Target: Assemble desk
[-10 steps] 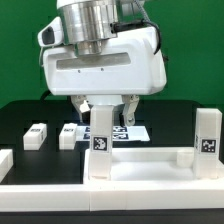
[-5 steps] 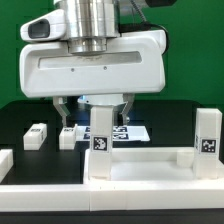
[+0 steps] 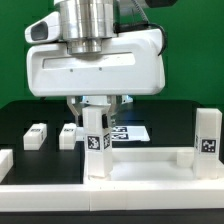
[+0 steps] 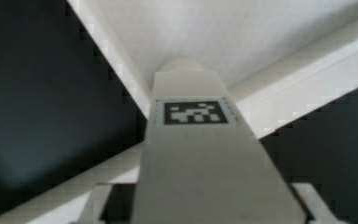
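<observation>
The desk slab [image 3: 140, 158] lies at the front, white with a raised rim. One white tagged leg post [image 3: 95, 140] stands upright at its corner on the exterior view's left, and another [image 3: 207, 135] stands on the right. My gripper [image 3: 94, 112] comes down from above and is shut on the top of the left post, one finger on each side. In the wrist view the post [image 4: 197, 130] runs up between the fingers [image 4: 108, 203], with its tag facing the camera and the gripper [image 4: 206, 205] around it. Part of the slab [image 4: 247, 40] shows beyond.
Two loose white leg posts [image 3: 35, 135] [image 3: 68, 133] lie on the black table behind the slab on the exterior view's left. The marker board [image 3: 130, 132] lies flat behind the gripper. A low white rail [image 3: 5, 160] sits at the far left edge.
The hand has turned about its vertical axis and its fingers have closed in from a wide spread onto the left post. The post's tag has shifted slightly left.
</observation>
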